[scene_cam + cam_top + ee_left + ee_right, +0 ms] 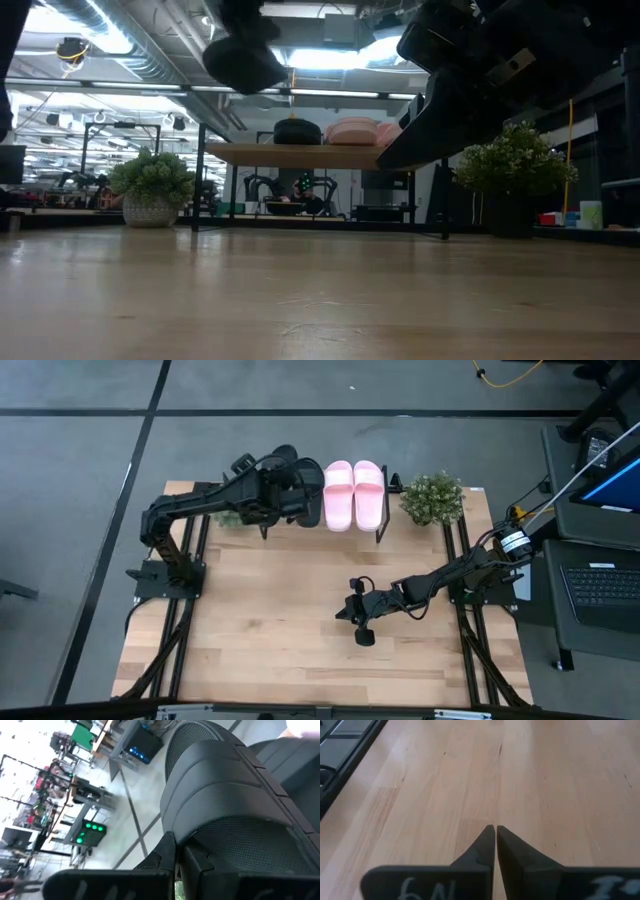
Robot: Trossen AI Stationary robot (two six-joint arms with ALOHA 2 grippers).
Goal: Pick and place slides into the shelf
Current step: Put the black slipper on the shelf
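L end effector (300, 495) over shelf (375, 530), clenched tight against black slide (240, 800) just beside pink pair (353, 495); risk: drag on retreat tips it off; R end effector (360, 628) clenched, idle over counter (270, 620).

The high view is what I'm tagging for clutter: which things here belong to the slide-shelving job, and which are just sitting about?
Job:
- two pink slides on the shelf
- black slides at the shelf, under the left claw

Sitting about:
- potted plant right of the shelf
- second plant at its other end
- right claw, shut over bare table
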